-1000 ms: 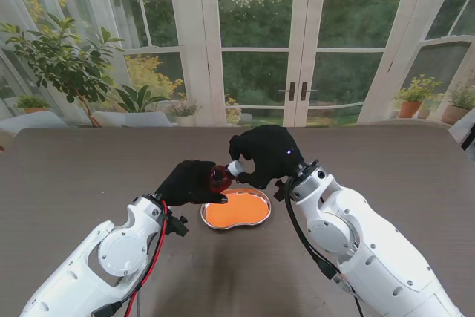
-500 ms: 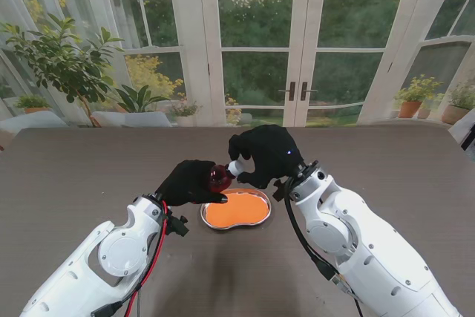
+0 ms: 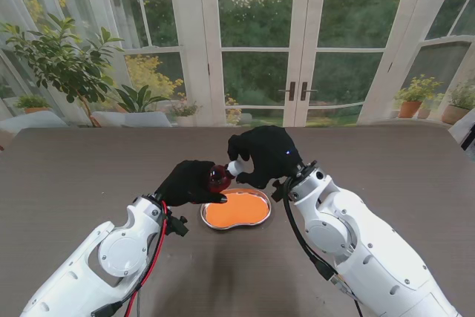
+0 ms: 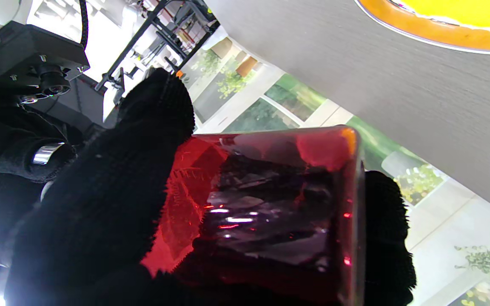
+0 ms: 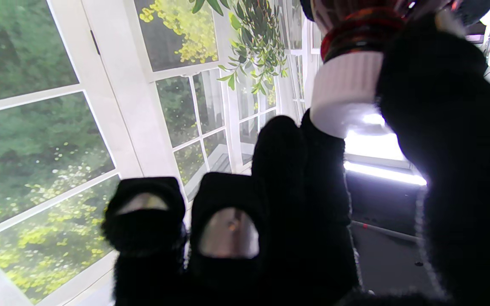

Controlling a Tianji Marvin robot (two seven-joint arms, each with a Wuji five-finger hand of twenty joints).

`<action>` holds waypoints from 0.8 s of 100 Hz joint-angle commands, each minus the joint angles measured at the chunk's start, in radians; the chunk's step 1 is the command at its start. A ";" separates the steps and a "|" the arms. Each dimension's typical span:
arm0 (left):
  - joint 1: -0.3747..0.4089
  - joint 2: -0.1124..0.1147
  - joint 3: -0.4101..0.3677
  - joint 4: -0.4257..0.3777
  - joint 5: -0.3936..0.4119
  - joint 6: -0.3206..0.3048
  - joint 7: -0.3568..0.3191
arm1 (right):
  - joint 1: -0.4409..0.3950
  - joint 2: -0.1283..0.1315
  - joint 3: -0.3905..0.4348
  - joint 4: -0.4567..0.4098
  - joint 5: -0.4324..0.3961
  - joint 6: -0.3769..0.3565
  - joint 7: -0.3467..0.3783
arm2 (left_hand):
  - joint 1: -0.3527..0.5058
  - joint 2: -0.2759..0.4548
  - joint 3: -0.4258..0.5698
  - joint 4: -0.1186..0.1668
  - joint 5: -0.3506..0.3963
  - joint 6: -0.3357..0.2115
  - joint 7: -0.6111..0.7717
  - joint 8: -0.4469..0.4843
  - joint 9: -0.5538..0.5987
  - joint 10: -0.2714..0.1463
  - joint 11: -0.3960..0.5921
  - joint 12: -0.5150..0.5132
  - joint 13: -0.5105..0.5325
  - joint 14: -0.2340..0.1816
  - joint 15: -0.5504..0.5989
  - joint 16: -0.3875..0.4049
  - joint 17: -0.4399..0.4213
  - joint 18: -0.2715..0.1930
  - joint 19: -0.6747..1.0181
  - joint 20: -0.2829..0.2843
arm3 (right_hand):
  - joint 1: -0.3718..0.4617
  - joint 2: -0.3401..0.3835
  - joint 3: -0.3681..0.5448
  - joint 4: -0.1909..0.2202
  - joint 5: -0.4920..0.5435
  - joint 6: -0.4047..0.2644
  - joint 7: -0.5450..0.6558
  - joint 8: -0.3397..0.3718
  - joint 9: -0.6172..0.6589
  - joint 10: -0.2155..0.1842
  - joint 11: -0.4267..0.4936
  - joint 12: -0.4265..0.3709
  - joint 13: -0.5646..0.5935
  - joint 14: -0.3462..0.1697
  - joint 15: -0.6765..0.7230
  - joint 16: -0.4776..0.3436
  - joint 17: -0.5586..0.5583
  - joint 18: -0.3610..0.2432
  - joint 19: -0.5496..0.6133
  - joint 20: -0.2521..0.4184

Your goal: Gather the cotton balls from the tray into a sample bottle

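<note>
Just beyond the far rim of the tray (image 3: 261,215), the two black-gloved hands meet above the brown table (image 3: 74,176). The left hand (image 3: 190,182) is wrapped around the red sample bottle (image 3: 218,177), which lies tilted, its neck toward the right hand (image 3: 263,155). From the left wrist view the bottle (image 4: 266,204) fills the frame, a gloved finger on either side of its translucent red body, with the orange edge of the tray (image 4: 436,36) close by across a strip of table. The right hand grips the white ribbed cap (image 3: 234,168) at the bottle's mouth; its wrist view shows the cap (image 5: 347,93) pinched between the thumb and the forefingers (image 5: 279,170), seated against the bottle's red neck, while the two outer fingers curl in free of it.

The tray, a kidney-shaped metal dish, sits nearer to me than the hands, between the two white forearms. Its inside reads as a flat orange surface, and I cannot make out any cotton balls in it, nor any inside the bottle.

Set against the pictures from a second and half a second ago, almost nothing differs: bottle, cap and tray are where they were, and both hands keep the same hold. Only the right forearm has shifted a trace toward the tray.
</note>
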 commanded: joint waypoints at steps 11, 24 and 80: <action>-0.004 -0.008 0.001 -0.005 -0.004 -0.005 -0.011 | -0.007 -0.004 -0.005 -0.008 0.010 0.010 0.039 | 0.196 0.276 0.308 0.005 0.147 -0.166 0.112 0.010 0.042 -0.033 0.016 -0.002 0.013 0.024 0.018 0.003 -0.025 -0.008 0.014 0.006 | -0.015 0.034 0.051 -0.016 0.073 -0.048 0.095 -0.016 0.064 0.000 -0.010 -0.016 0.014 -0.015 0.052 0.017 0.017 0.006 0.036 -0.007; -0.004 -0.009 0.002 -0.004 -0.004 -0.005 -0.007 | -0.009 -0.003 -0.004 -0.014 0.022 0.018 0.060 | 0.196 0.277 0.308 0.005 0.148 -0.168 0.111 0.010 0.042 -0.034 0.015 -0.003 0.013 0.023 0.018 0.003 -0.025 -0.008 0.014 0.006 | -0.078 0.086 0.044 -0.009 0.096 -0.019 0.065 -0.006 0.071 0.018 -0.019 -0.024 0.013 -0.004 0.057 0.019 0.011 0.015 0.038 -0.001; -0.011 -0.012 0.008 0.002 -0.002 -0.007 0.005 | -0.010 0.002 -0.002 -0.030 0.027 0.052 0.105 | 0.193 0.274 0.310 0.005 0.150 -0.172 0.111 0.010 0.046 -0.038 0.016 -0.004 0.018 0.020 0.018 0.002 -0.020 -0.014 0.015 0.005 | -0.210 0.225 -0.001 0.077 0.197 0.017 -0.038 0.085 0.121 0.038 -0.018 -0.039 0.012 0.015 0.094 0.030 0.016 0.034 0.053 0.011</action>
